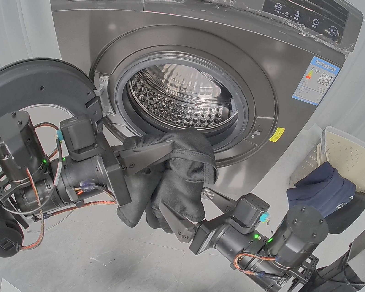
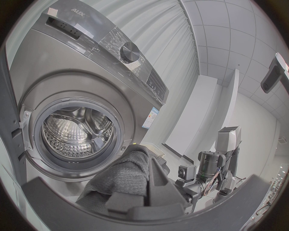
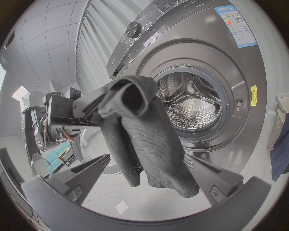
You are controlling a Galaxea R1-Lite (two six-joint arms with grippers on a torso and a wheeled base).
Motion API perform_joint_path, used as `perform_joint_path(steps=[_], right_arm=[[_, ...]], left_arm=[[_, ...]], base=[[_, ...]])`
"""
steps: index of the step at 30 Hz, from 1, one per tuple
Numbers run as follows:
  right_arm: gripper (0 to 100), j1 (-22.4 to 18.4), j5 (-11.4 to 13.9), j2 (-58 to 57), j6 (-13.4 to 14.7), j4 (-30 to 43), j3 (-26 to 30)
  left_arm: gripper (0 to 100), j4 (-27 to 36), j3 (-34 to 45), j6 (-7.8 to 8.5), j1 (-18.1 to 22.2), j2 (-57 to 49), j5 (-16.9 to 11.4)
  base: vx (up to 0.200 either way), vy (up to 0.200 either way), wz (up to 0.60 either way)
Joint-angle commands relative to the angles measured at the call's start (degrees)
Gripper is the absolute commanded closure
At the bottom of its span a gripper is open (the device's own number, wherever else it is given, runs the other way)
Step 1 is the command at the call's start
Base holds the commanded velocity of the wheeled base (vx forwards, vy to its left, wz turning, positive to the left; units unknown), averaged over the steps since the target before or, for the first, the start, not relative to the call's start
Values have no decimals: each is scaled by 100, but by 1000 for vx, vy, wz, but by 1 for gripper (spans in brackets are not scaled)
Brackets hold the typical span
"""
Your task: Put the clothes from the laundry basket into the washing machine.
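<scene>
Centrally, the left gripper (image 1: pixel 167 151) clamps a black knit garment (image 1: pixel 187 173) before the grey front-loading washing machine (image 1: pixel 96 31); the right gripper (image 1: pixel 183 195) gapes apart just below.

Head looks down, wrists look up, sharing the washing machine (image 1: pixel 188 33).

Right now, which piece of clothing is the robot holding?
The black garment, clamped in the left gripper before the drum; the navy one drapes over the basket.
</scene>
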Motion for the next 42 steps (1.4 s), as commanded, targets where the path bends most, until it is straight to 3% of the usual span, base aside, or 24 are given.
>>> perform_joint_path(steps=[1,5,16,17,23,31,42], right_arm=[[0,-121,16,227,-40,4,-176],[0,-200,121,350,-49,-84,-423],[0,-183,121,526,-93,-137,-853],[100,-183,121,526,-93,-155,-844],[100,-209,147,377,-128,-269,-730],[100,-227,130,-414,-163,-190,-71],[100,-473,86,-467,-154,-269,-89]], left_arm=[[100,6,-64,-1,0,13,-6],[100,-3,-37,-1,-9,13,3],[100,-3,-11,-1,0,-13,12],[100,-3,-11,-1,0,-13,12],[100,-3,7,-1,9,5,21],[100,-3,-11,-1,9,22,30],[100,6,24,-1,0,22,21]], base=[[0,0,0],[0,0,0],[0,0,0],[0,0,0],[0,0,0],[0,0,0],[0,0,0]])
